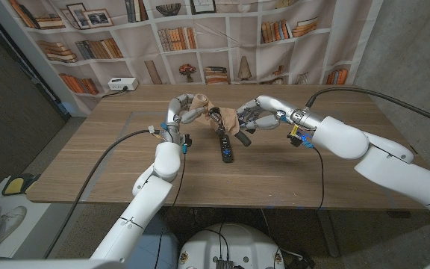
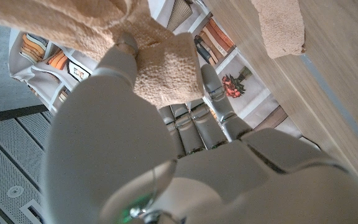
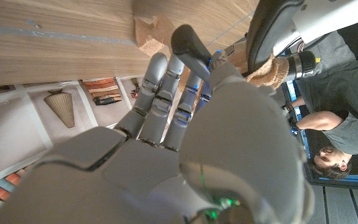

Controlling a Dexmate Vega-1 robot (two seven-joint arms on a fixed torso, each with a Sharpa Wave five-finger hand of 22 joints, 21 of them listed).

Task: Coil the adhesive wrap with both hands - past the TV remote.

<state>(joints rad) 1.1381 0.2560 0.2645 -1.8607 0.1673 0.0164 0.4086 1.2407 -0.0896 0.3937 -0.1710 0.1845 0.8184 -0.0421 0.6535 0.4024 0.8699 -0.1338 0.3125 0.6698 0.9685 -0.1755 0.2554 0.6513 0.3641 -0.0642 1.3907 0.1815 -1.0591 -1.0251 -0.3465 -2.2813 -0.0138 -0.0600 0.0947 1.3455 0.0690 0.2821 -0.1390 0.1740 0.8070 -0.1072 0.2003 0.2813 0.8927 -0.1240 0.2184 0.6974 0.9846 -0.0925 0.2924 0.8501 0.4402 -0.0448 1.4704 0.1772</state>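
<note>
The tan adhesive wrap (image 1: 200,107) is bunched in my left hand (image 1: 181,110), which grips it above the table at the far middle; the wrist view shows that hand (image 2: 185,124) closed around the wrap (image 2: 160,71). The wrap's other end (image 1: 231,118) is up above the wood (image 2: 281,25) at my right hand (image 1: 251,118). The right hand's fingertips (image 3: 160,62) reach to that end (image 3: 146,28), thumb close against them; a grip is not plain. The black TV remote (image 1: 225,146) lies on the table, nearer me than the wrap, between the hands.
A white power box (image 1: 122,84) sits at the table's (image 1: 110,172) far left edge. A bookshelf backdrop (image 1: 200,37) stands behind the table. A person (image 3: 337,127) shows beside the table in the right wrist view. Cables (image 1: 118,142) trail from both arms over the near half.
</note>
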